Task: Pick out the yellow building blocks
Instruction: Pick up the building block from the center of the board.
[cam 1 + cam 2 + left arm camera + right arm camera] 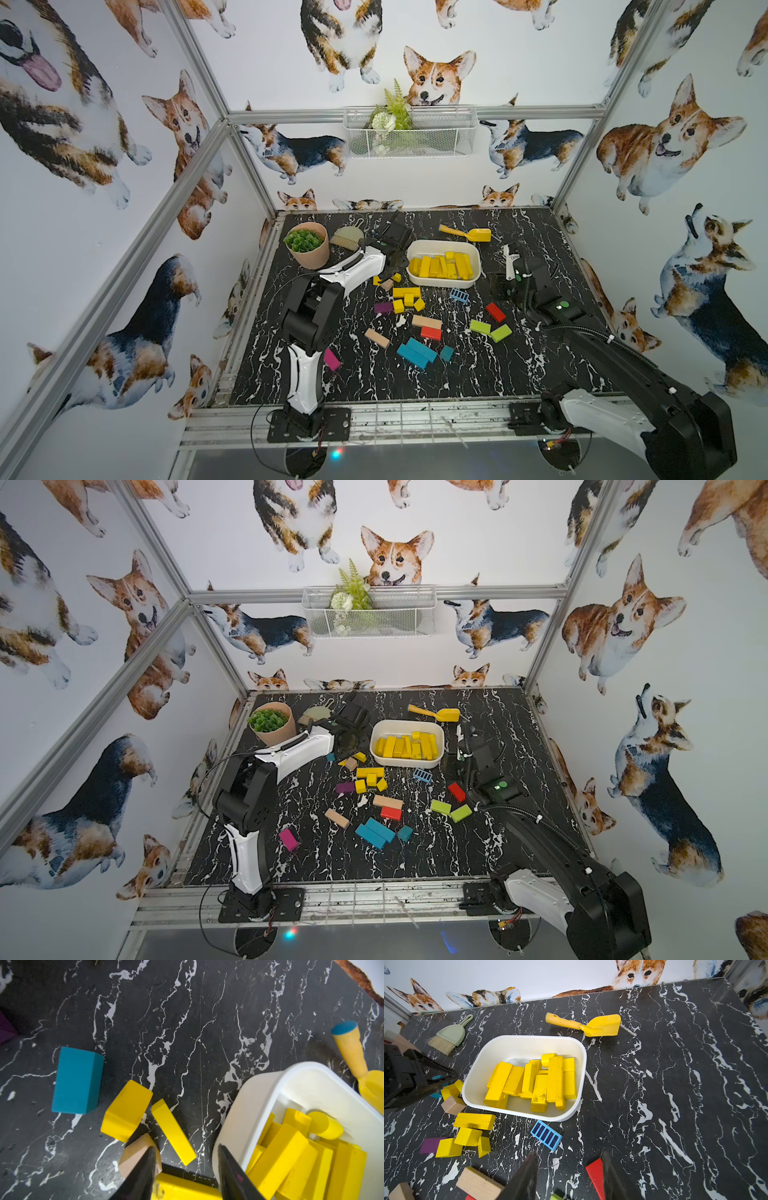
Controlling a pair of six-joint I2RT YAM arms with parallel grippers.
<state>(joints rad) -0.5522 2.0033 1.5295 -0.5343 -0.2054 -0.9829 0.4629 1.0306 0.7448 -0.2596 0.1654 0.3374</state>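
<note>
Yellow building blocks [537,1082] are lying piled inside the white tub [525,1043], most of them long bars, with 1 short cylinder [547,1058] sitting against the tub's far wall. Off the tub's left end, 2 more yellow pieces, a chunky block [126,1109] and a thin bar [172,1132], are resting on the tabletop [654,1084] just beside a tan block [141,1157], with a teal block [76,1080] lying farther from the tub. The left gripper [187,1148] is hovering over this spot, its jaws standing apart with nothing between them. Just off the tub's near-left corner, 4 further yellow blocks are sitting clustered: 1 long bar [473,1121] and 3 shorter pieces [468,1136], next to a purple block [430,1145]. The right gripper [570,1154] is hanging above the tabletop on the tub's near side, toward its right end, jaws parted and empty, with a red block [595,1174] lying beneath it and a blue grille piece [546,1135] lying between it and the tub. A yellow toy shovel [583,1024] is lying beyond the tub's far wall, and a small brush with dustpan [450,1035] is lying beyond the tub's far-left corner.
</note>
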